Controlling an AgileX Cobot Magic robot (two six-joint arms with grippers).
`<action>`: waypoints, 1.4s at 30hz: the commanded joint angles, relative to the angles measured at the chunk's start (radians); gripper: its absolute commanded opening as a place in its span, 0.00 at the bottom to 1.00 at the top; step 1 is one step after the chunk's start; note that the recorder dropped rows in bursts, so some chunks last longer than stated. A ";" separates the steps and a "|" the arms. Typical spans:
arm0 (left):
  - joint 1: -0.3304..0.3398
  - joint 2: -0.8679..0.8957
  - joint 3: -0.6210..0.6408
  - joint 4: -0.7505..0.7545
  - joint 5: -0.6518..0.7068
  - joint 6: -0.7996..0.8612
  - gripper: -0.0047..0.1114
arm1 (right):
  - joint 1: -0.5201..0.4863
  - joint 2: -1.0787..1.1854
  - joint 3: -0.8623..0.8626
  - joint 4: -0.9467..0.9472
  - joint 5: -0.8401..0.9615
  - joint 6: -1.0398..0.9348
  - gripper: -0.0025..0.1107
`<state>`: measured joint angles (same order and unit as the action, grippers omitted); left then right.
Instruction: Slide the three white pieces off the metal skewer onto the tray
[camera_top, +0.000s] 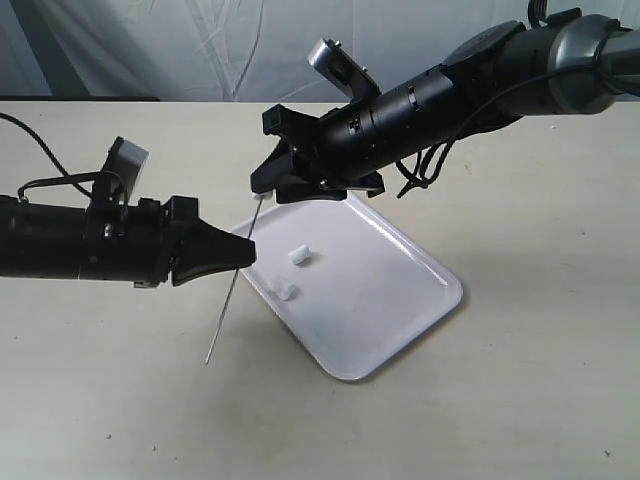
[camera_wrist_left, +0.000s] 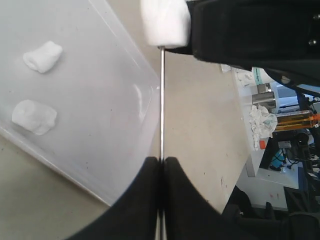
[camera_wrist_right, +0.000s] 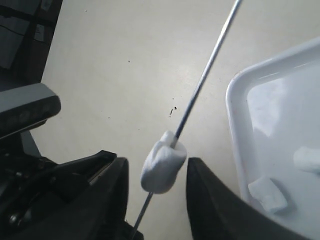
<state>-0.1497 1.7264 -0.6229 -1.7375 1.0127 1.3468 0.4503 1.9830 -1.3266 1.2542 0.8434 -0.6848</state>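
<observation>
Closest in the exterior view is the left gripper (camera_top: 247, 250), its black fingers pressed together on the metal skewer (camera_top: 232, 300) about midway along the rod, which hangs tilted with its lower tip over the bare table (camera_top: 500, 400) and its upper end at the right gripper (camera_top: 263, 187). From here the rod looks bare but for a bit of white at its upper end. The wrist views show what this one mostly hides: a white piece (camera_wrist_right: 162, 167) threaded on the skewer (camera_wrist_right: 205, 70) near its upper end. The right wrist view puts that piece between the spread fingers of the right gripper (camera_wrist_right: 156, 164), with a clear gap on one side and very little on the other. The left wrist view confirms the pinch, the left gripper (camera_wrist_left: 161, 161) shut tight around the skewer (camera_wrist_left: 162, 100), with the white piece (camera_wrist_left: 165, 22) at the rod's far end against the black body of the right gripper (camera_wrist_left: 250, 30). Just past the skewer lies the tray (camera_top: 400, 300), flat on the table, and in it are two white pieces (camera_top: 298, 256), near each other but apart, towards the end nearest the grippers. They also show in the left wrist view (camera_wrist_left: 43, 56) on the tray (camera_wrist_left: 100, 100) and in the right wrist view (camera_wrist_right: 267, 195) inside the raised rim (camera_wrist_right: 235, 125). Farthest off, only the left wrist view takes in a bench (camera_wrist_left: 252, 150) beyond the table edge, carrying crumpled paper (camera_wrist_left: 262, 122) and small items whose print is too small to read.
</observation>
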 joint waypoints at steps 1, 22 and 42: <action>-0.005 0.002 -0.005 -0.007 0.037 -0.002 0.04 | -0.001 -0.001 0.005 -0.001 -0.001 -0.007 0.35; -0.005 0.002 -0.005 -0.007 0.032 -0.002 0.04 | -0.001 -0.001 0.005 -0.001 -0.003 -0.021 0.18; -0.032 0.002 -0.005 -0.007 0.051 -0.005 0.04 | -0.003 -0.001 0.005 -0.023 -0.298 -0.029 0.18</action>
<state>-0.1697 1.7285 -0.6229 -1.7520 1.0170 1.3309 0.4525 1.9830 -1.3244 1.2459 0.6098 -0.7030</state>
